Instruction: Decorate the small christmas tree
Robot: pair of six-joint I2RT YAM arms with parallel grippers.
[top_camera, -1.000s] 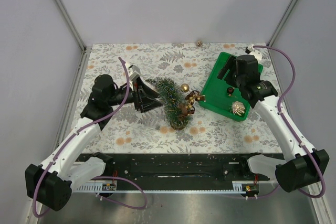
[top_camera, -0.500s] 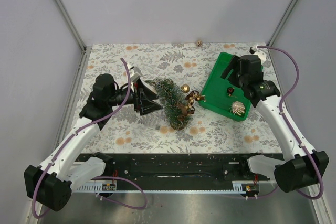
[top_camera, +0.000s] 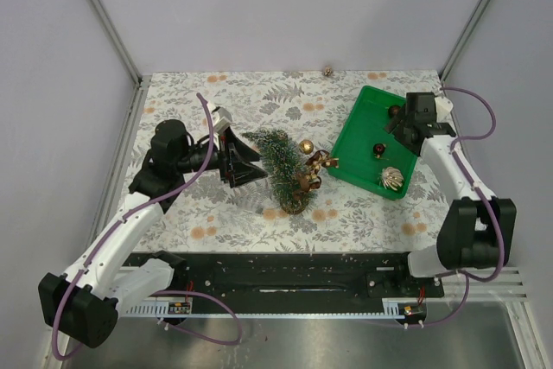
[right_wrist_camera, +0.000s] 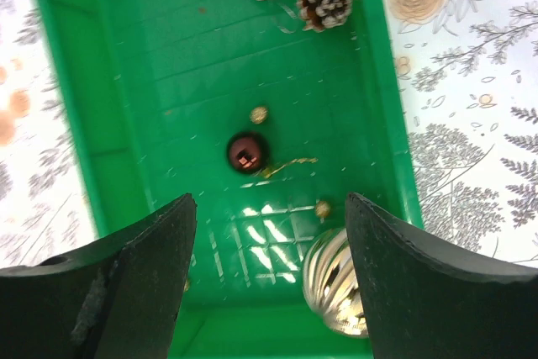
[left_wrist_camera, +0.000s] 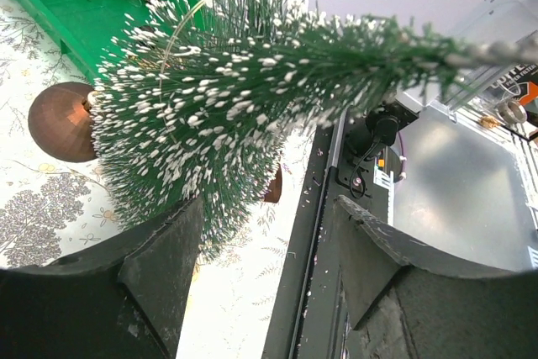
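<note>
Since the table (top_camera: 216, 92) carries everything, read the layout from it. The tree (top_camera: 283, 168) stands at frame centre in the top view, tip toward upper left and foot toward lower right, apparently leaning. Its dark green bristles are frosted white. The green tray (top_camera: 356, 140) lies to its right. The left pincer (left_wrist_camera: 267, 208) sits just left of the tree, jaws wide, with bristles reaching into the gap but not clamped; this arm is the nearer. The right pincer (right_wrist_camera: 269, 208) hovers wide and empty over the tray. A brown ball (left_wrist_camera: 59, 122) sits against the lower bristles, and a dark red ball (right_wrist_camera: 247, 151) lies directly ahead of the right pincer.
</note>
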